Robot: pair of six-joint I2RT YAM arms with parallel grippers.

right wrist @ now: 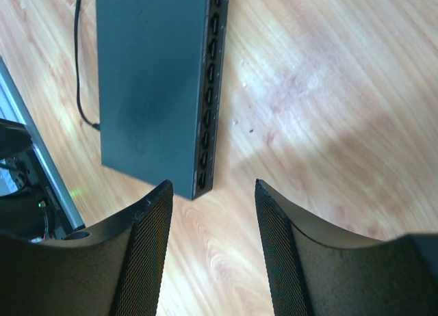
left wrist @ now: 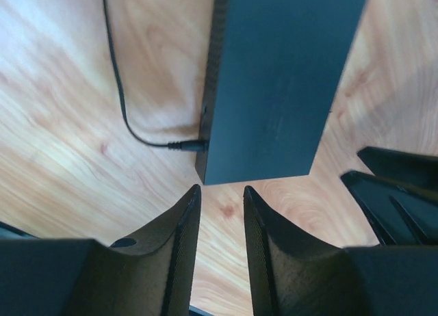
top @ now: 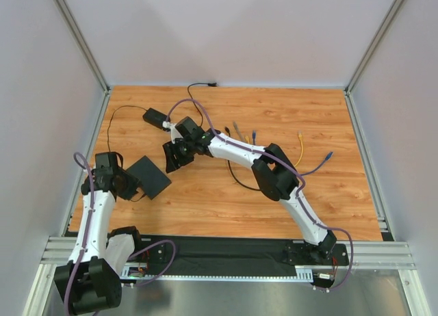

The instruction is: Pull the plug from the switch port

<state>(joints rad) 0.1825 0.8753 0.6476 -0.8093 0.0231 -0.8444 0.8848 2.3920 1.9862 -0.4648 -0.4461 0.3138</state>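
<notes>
The switch [top: 149, 176] is a flat matte-black box lying on the wooden table at the left. In the right wrist view the switch [right wrist: 150, 83] shows a row of sockets [right wrist: 209, 104] along one edge, and they look empty. In the left wrist view a thin black cable ends in a plug [left wrist: 188, 145] seated in the side of the switch [left wrist: 274, 83]. My left gripper [left wrist: 220, 193] is open a little and empty, just short of the switch's near corner. My right gripper [right wrist: 213, 189] is open and empty above the table beside the socket edge.
A smaller black power brick [top: 156, 117] lies behind the switch, with a thin black cable [top: 109, 121] looping left. Several loose cables, among them a yellow one [top: 300, 148] and a blue one [top: 321, 162], lie to the right. Metal frame posts and white walls bound the table.
</notes>
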